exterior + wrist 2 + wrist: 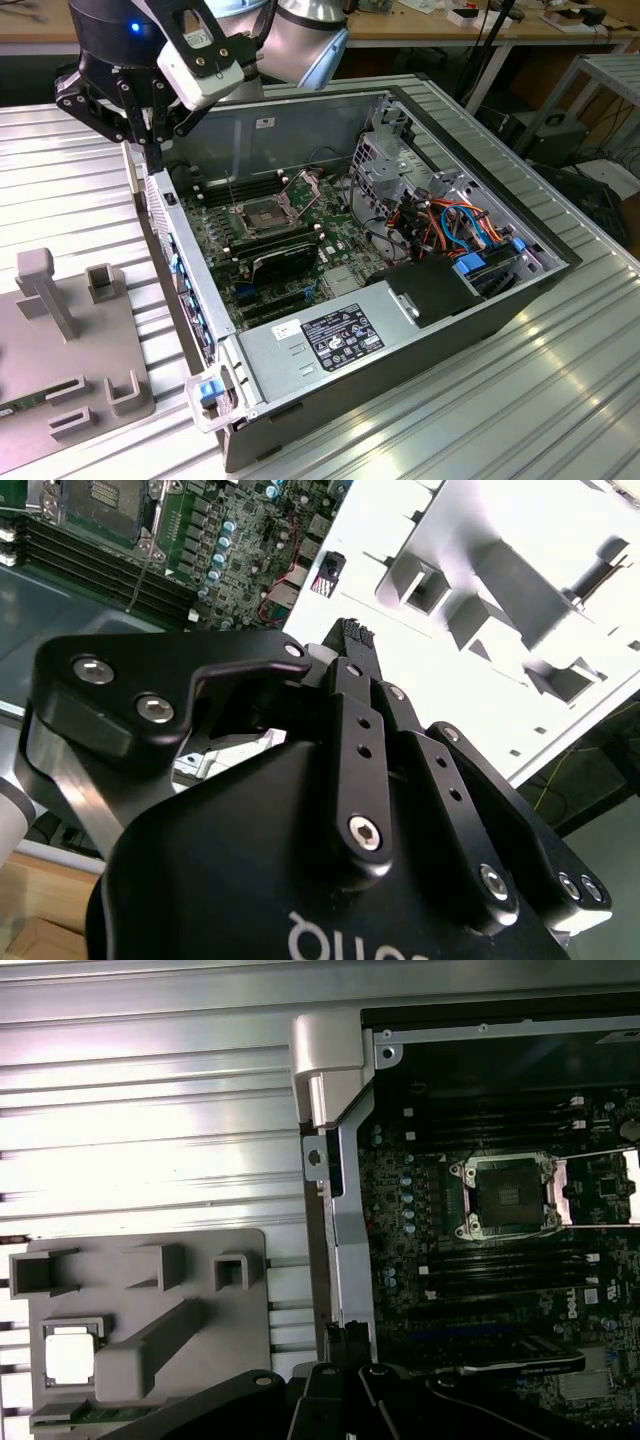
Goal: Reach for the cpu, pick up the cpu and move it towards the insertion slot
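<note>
In the exterior view, the black gripper (152, 158) hung in the upper left of the frame, just above the left wall of an open computer case (450, 330) that filled the centre. Its jaws looked pressed together, with nothing between them. The slot (262, 213) sat on the motherboard (335, 225), left of the frame's centre. A grey fixture (60, 340) lay on the ribbed table (560, 400) at lower left. In the first wrist view, the cpu (72, 1357) lay flat in a square pocket of that fixture, outside the case and well apart from the gripper.
</note>
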